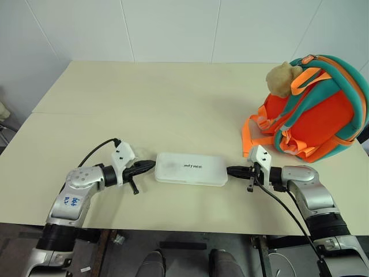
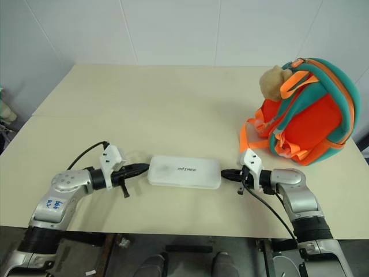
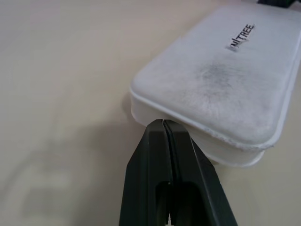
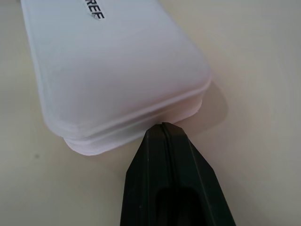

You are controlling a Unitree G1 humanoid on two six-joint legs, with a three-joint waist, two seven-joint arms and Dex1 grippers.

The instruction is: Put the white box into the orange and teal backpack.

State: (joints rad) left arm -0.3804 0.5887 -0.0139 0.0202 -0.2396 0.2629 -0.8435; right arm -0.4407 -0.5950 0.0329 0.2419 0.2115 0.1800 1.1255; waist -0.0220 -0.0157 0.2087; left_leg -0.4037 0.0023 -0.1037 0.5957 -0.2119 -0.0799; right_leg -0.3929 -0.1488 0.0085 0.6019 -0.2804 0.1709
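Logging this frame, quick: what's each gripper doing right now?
Left gripper: shut, holding nothing, tip at one end of the white box.
Right gripper: shut, holding nothing, tip at the box's other end.

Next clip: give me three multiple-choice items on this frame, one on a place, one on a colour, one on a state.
1. Where is the white box?
A. inside the backpack
B. on the table between the two grippers
C. on the floor

2. What colour is the backpack trim?
A. teal
B. black
C. yellow

3. How do the left gripper fingers stand?
A. wide open
B. shut, at the box's end
C. clamped on a strap

Answers: 1 B, it lies flat between the left gripper and the right gripper. 2 A, teal edging on orange. 3 B, fingers pressed together.
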